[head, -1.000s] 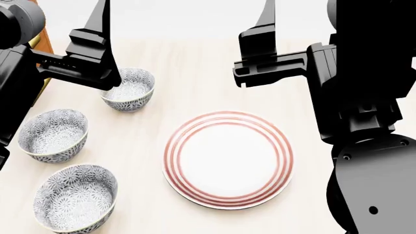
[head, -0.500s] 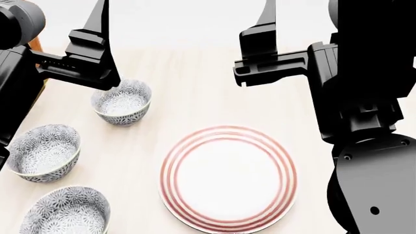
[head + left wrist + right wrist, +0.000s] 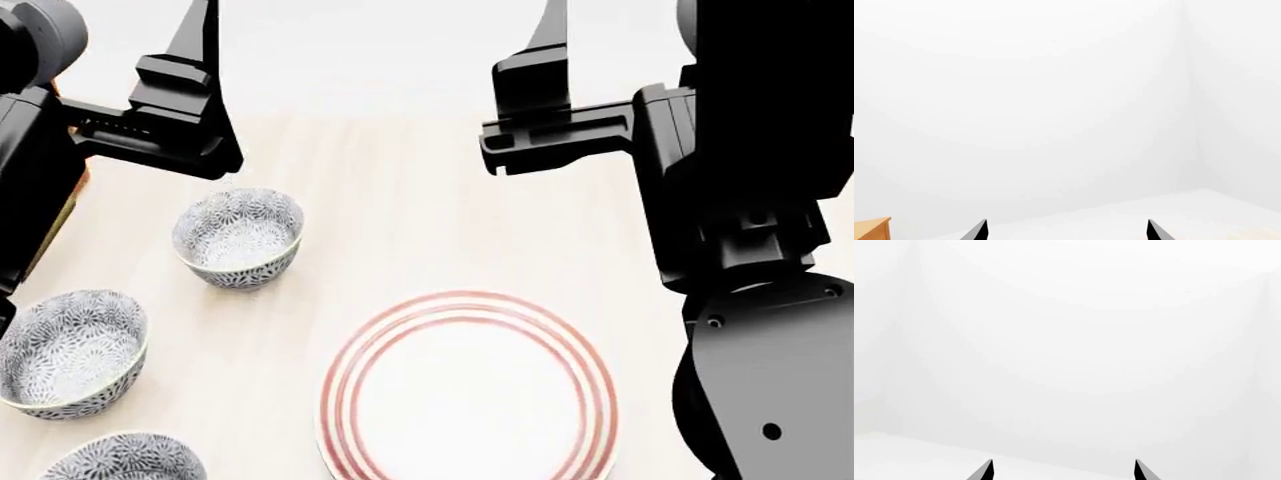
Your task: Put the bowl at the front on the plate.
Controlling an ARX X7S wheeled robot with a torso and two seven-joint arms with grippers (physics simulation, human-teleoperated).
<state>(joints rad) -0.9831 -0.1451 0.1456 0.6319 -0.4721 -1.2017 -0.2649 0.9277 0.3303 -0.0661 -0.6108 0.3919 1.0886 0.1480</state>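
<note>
- Table (image 3: 400, 200): light wood surface carrying three patterned bowls in a column at the robot's left and the plate (image 3: 467, 395) at centre, partly cut by the lower frame edge.
- The bowl (image 3: 123, 460): nearest of the three, only its rim visible at the lower left corner, well apart from the plate.
- Middle bowl (image 3: 70, 350) and far bowl (image 3: 238, 238): upright, separate.
- Left gripper (image 3: 1066, 231), right gripper (image 3: 1063, 470): both raised, fingertips spread apart, holding nothing.
</note>
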